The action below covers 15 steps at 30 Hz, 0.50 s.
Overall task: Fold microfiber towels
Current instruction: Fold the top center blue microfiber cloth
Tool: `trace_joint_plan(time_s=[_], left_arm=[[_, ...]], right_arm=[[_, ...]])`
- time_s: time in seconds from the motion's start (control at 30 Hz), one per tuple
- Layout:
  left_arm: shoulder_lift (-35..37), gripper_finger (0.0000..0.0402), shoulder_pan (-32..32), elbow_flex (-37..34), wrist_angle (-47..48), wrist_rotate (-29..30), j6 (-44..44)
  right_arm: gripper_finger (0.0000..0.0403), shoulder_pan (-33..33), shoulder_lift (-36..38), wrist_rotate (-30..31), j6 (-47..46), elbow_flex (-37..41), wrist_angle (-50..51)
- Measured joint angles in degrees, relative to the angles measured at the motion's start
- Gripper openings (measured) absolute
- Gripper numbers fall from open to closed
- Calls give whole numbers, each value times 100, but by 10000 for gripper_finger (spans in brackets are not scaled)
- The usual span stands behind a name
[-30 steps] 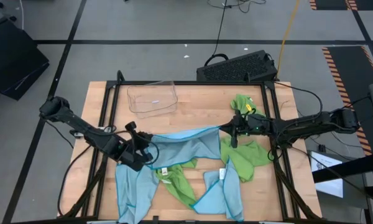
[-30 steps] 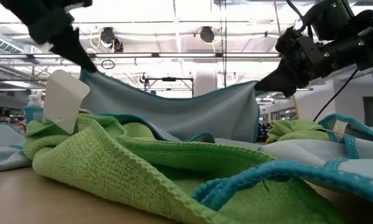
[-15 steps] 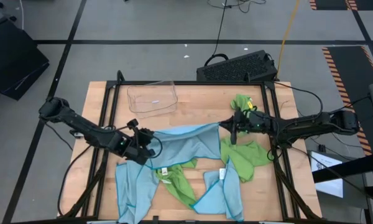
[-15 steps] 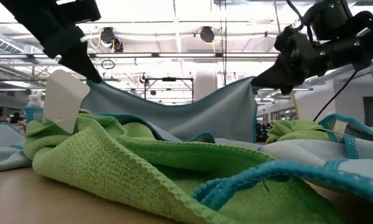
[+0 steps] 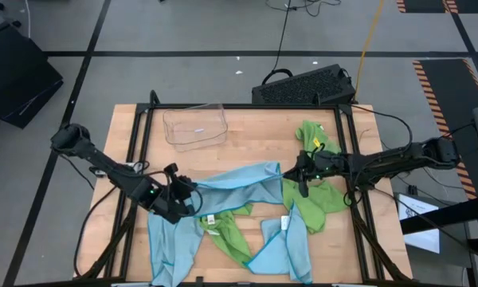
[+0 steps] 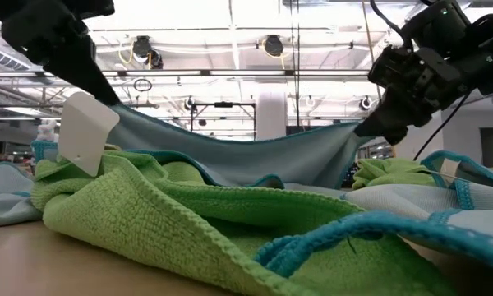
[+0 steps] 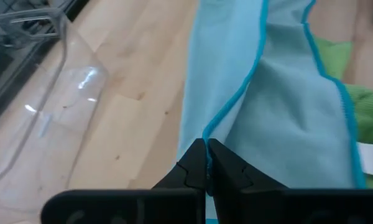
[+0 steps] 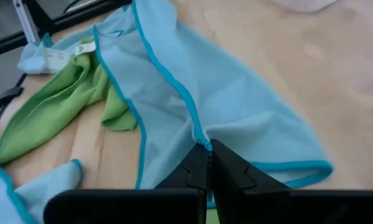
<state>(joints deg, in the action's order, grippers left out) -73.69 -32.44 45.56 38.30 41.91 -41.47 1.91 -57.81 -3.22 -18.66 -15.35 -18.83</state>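
The right pincer (image 8: 206,163) was seen closed on the teal-bound hem of a light blue towel (image 8: 217,106), which was spread across the wooden counter (image 8: 336,74). A lime green towel (image 8: 56,106) was seen beside it, partly overlapped.

The wooden bench (image 5: 247,127) carries a clear plastic tray (image 5: 195,127) near its far edge and scattered blue and green microfiber towels (image 5: 223,231).

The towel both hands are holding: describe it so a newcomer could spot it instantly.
Start at the wooden table and look at its middle. There a thin light blue microfiber towel hangs stretched between the left hand and the right hand. It alone is lifted; the other blue and lime green towels lie flat or heaped.
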Motion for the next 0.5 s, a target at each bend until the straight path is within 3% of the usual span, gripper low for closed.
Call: trace_joint_plan(time_s=[0.23,0.4,0.5], left_arm=[[0,17,-288,1,-587,-42,102],[0,6,-475,2,-643,-48,192],[0,10,-544,2,-637,-47,154]], right_arm=[[4,-385,-173,14,-319,0,-153],[4,-482,-211,467,-314,-2,-881],[4,-482,-209,439,-316,-2,-963]])
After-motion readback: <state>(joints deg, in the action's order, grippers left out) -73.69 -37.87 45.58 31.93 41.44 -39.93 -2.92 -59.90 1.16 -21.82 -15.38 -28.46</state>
